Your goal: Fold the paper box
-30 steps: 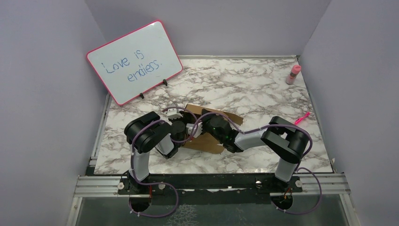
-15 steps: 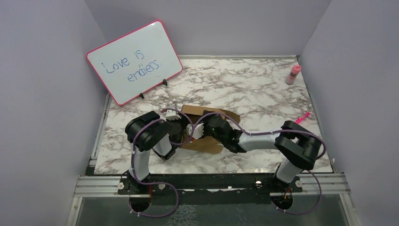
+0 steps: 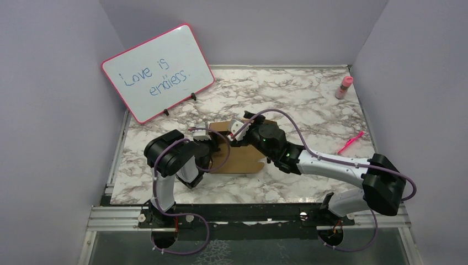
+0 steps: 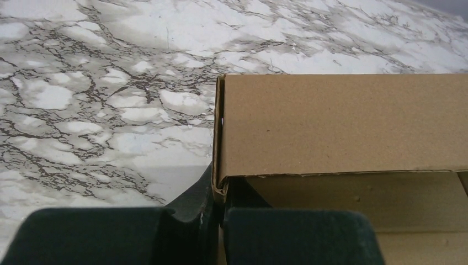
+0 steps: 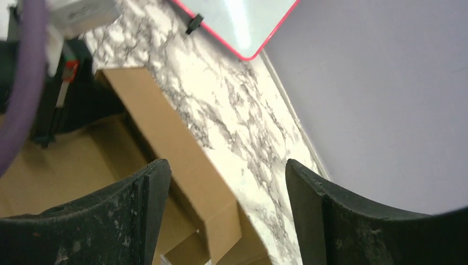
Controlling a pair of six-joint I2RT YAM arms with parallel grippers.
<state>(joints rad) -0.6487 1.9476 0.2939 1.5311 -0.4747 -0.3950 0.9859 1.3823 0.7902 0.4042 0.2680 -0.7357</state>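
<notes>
Currently, my L gripper (image 4: 217, 214) pinched on paper box (image 4: 342, 124) corner wall, my R gripper (image 5: 226, 199) jaws spread wide, holding nothing, over box, marble table (image 4: 83, 83).

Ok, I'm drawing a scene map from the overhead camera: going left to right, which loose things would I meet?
whiteboard → paper box → pink bottle. The pink pen lies about as far right as the bottle, so its place in the order is unclear.
</notes>
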